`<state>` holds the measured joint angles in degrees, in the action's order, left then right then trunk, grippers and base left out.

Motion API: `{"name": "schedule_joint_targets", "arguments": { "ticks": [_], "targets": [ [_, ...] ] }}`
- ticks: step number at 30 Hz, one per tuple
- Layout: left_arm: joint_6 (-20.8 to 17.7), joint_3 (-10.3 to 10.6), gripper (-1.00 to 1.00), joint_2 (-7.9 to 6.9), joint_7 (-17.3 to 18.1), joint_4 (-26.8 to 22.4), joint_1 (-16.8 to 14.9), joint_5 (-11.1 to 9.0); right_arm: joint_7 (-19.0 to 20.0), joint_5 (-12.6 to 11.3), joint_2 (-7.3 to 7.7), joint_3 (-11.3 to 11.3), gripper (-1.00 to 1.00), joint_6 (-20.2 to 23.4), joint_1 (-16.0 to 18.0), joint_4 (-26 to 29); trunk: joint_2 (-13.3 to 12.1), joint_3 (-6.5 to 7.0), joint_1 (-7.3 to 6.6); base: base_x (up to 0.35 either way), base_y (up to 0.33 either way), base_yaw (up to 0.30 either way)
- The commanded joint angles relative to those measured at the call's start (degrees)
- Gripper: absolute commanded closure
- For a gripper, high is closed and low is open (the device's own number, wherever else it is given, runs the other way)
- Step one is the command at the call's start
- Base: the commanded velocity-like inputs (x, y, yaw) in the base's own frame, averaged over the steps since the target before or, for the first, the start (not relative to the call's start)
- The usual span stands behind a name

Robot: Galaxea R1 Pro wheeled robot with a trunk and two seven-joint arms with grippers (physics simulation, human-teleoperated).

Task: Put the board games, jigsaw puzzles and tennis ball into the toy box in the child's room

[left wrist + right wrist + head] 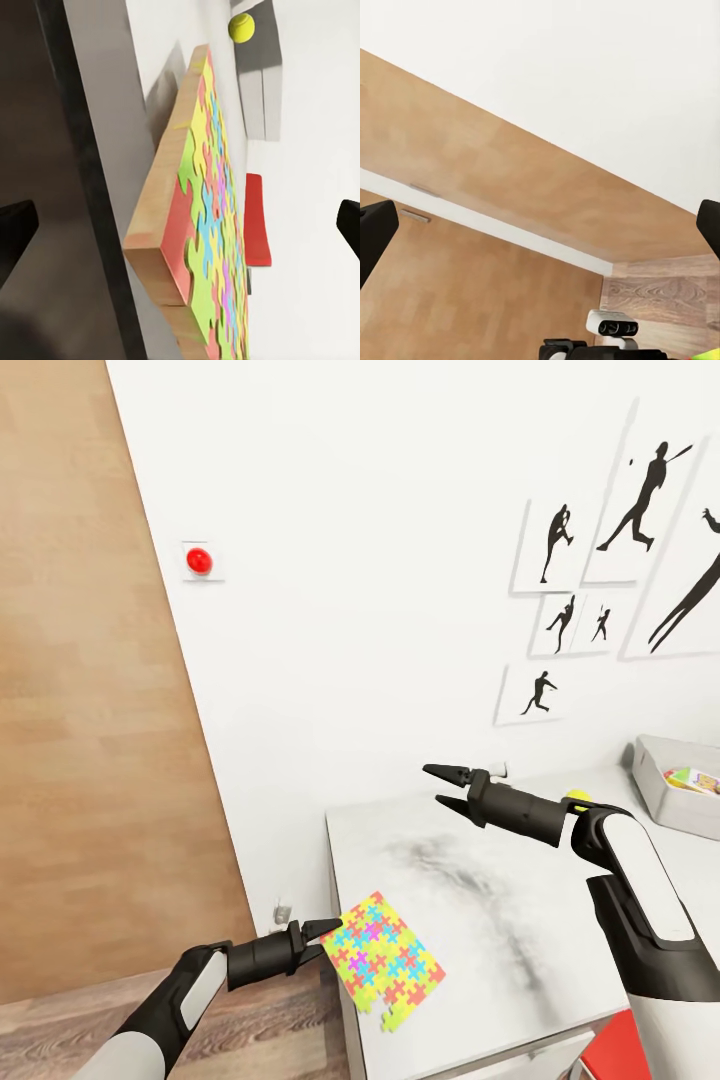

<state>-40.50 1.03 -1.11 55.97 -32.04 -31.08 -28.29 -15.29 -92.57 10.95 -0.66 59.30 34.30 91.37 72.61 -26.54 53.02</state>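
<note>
A jigsaw puzzle (385,960) of red, yellow, green and blue pieces lies flat on the table (500,900), overhanging its near left corner. My left gripper (329,937) is open at the puzzle's left edge, one finger above the sheet and one below. In the left wrist view the puzzle (206,217) lies between the wide-apart fingers (15,232). My right gripper (446,785) hovers open and empty over the middle of the table. The tennis ball (577,797) rests behind the right forearm. The toy box (665,800) stands at the table's right end with a brightly printed board game (695,780) inside.
A white wall with silhouette pictures (600,560) and a red button (199,561) backs the table. A wooden panel (90,710) stands to the left. Something red (610,1050) sits low beside the table's front right.
</note>
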Motion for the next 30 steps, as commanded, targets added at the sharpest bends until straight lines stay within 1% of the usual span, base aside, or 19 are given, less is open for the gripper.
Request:
{"name": "schedule_joint_targets", "arguments": {
  "ticks": [1,20,21,30],
  "targets": [
    [-0.4,0.1,-1.0,-0.03,0.0,0.0,0.0,-0.3,-0.6,-0.6,0.03,-0.1,-1.0,0.0,0.1,0.0,0.0,-0.06,0.0,0.004,-0.006,0.0],
    [-0.4,0.1,-1.0,-0.12,0.0,0.2,0.0,-0.3,-0.6,-0.6,0.02,-0.1,-1.0,0.0,0.0,0.0,0.0,-0.06,0.0,0.0,-0.001,0.0],
    [-0.4,0.1,1.0,-0.12,0.0,0.2,0.0,-0.3,-0.6,-0.6,0.03,-0.1,-1.0,0.0,0.0,0.0,0.0,-0.06,0.0,0.0,0.0,0.0],
    [-0.4,0.1,1.0,0.01,0.4,0.1,0.0,-0.4,-0.6,-0.6,0.03,0.0,-1.0,0.0,0.1,0.0,0.0,-0.06,0.0,0.0,0.0,0.0]
  ]
}}
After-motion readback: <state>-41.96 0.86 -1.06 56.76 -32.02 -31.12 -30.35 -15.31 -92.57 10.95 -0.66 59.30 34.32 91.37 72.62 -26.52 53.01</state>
